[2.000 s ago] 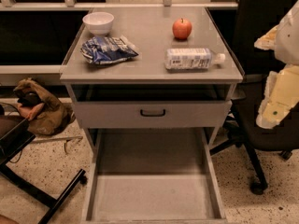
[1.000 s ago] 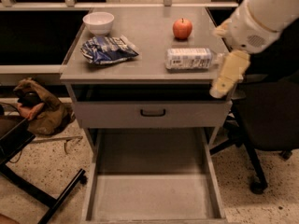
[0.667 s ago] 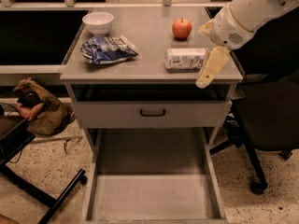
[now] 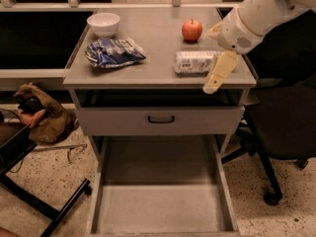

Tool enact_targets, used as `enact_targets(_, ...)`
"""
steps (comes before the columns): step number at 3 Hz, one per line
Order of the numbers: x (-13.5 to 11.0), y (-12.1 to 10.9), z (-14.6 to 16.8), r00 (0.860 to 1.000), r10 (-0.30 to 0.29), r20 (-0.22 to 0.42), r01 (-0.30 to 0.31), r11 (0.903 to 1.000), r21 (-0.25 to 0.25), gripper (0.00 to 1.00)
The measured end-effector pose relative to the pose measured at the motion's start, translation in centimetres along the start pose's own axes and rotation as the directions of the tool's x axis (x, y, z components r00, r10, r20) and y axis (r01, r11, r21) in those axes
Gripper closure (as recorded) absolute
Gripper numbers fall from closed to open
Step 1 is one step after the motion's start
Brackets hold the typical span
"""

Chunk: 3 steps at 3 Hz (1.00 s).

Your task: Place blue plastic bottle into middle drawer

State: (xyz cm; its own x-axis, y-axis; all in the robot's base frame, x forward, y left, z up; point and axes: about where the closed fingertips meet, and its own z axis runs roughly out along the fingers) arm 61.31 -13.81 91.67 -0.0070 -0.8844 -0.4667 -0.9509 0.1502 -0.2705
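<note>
My gripper (image 4: 213,59) hangs at rt edge of grey tabletop (image 4: 158,43), jaws wide, by blue plastic bottle (image 4: 193,62) (lying flat nr apple (image 4: 192,30)); middle drawer (image 4: 163,206) pulled out below, speckled floor (image 4: 289,218), black chair (image 4: 281,132) rt

Gripper (image 4: 213,59) at bottle (image 4: 194,62), apple (image 4: 192,30) nr behind

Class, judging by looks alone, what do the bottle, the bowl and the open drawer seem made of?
Bottle: likely plastic, with a pale label. Bowl: perhaps glazed ceramic, smooth white. Drawer: seemingly painted grey metal, thin flat walls. The hand hangs at the bottle's right end.
</note>
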Motion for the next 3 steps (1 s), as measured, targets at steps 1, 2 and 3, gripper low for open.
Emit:
enact_targets(1,0.2,-3.1,5.0,0.997,-0.028,0.076,0.029,0.9993,-0.021,0.00)
enact_targets(2,0.0,-4.0,5.9,0.997,-0.037,0.074,0.039,0.9990,-0.024,0.00)
enact_targets(3,-0.5,-6.6,6.5,0.996,-0.063,0.067,0.062,0.9979,0.015,0.00)
